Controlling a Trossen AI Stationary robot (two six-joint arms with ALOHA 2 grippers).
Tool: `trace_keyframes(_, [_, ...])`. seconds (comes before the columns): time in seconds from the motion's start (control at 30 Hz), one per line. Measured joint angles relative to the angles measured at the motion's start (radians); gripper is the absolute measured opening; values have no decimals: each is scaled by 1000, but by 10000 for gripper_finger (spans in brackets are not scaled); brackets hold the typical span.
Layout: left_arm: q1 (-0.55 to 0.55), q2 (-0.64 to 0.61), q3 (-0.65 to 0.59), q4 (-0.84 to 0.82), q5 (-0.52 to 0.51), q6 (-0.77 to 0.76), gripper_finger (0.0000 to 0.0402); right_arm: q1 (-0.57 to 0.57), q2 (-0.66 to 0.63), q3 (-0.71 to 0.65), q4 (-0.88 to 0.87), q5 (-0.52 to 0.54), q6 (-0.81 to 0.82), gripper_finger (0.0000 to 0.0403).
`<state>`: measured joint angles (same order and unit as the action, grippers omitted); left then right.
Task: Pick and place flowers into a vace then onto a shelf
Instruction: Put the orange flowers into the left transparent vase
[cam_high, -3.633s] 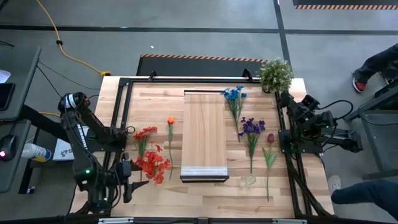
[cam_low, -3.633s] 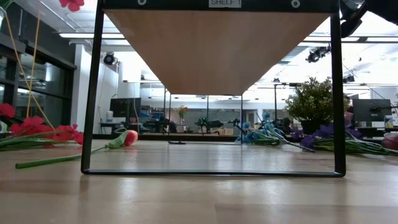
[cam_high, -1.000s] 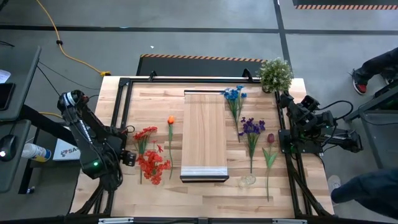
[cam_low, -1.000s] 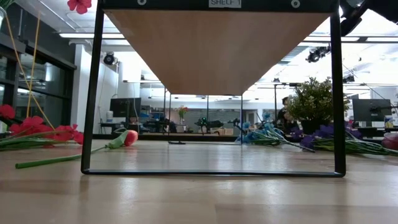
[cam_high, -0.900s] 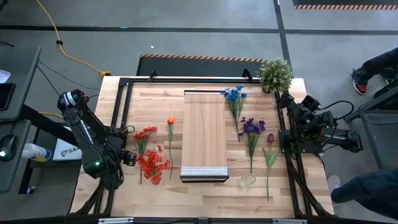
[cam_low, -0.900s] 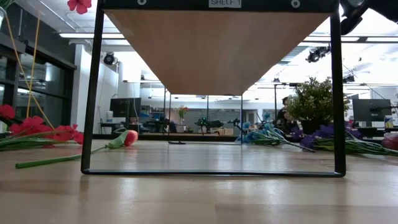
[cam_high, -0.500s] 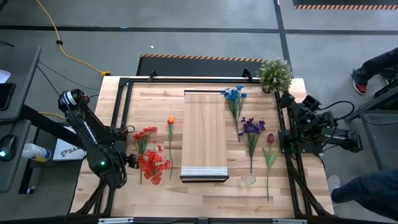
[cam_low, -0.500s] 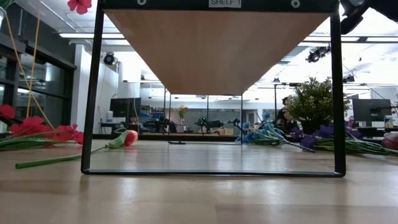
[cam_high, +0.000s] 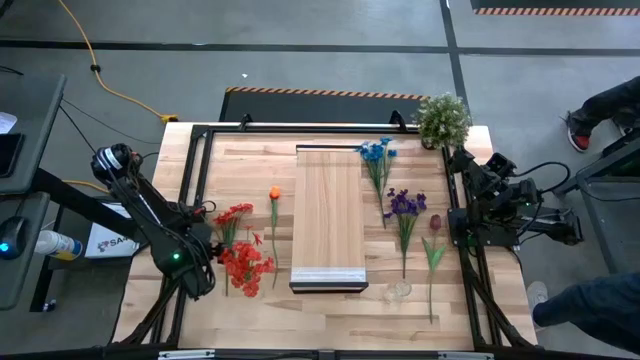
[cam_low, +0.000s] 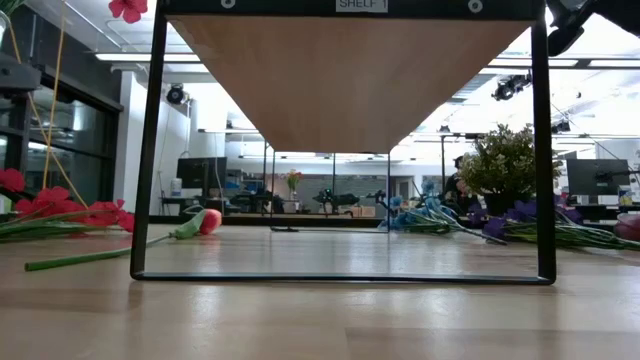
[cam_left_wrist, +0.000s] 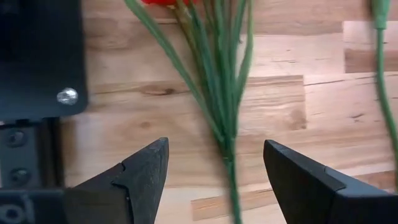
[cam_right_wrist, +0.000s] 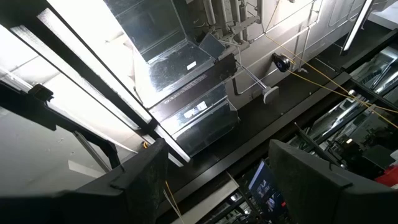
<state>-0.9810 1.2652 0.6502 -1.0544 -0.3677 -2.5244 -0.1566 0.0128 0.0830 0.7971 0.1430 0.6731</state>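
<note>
Left hand poised over the red flower stems, fingers spread.

The left hand (cam_left_wrist: 214, 180) hangs spread over the green stems of the red-headed artificial flowers (cam_high: 240, 262), one dark finger on either side, gripping nothing; these lie on the slatted wooden bench (cam_high: 250, 160) at about 8 o'clock from the long light-wood shelf (cam_high: 328, 215). Blue, purple and dark-red flowers (cam_high: 404, 208) lie at the shelf's 3 o'clock. The right hand (cam_right_wrist: 214, 180), also spread, waits at the bench's 3 o'clock edge, pointing up at the ceiling.
</note>
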Motion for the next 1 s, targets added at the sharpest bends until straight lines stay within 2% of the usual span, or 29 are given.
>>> trace_keyframes(0.5, [40, 15, -4, 65, 25, 14, 296, 0, 0, 0, 1, 0, 0, 269])
trace_keyframes(0.7, [40, 16, -75, 202, 39, 14, 294, 0, 0, 0, 2, 0, 0, 266])
trace_keyframes(1.0, [40, 14, -121, 267, 24, 60, 294, 0, 0, 0, 2, 0, 0, 266])
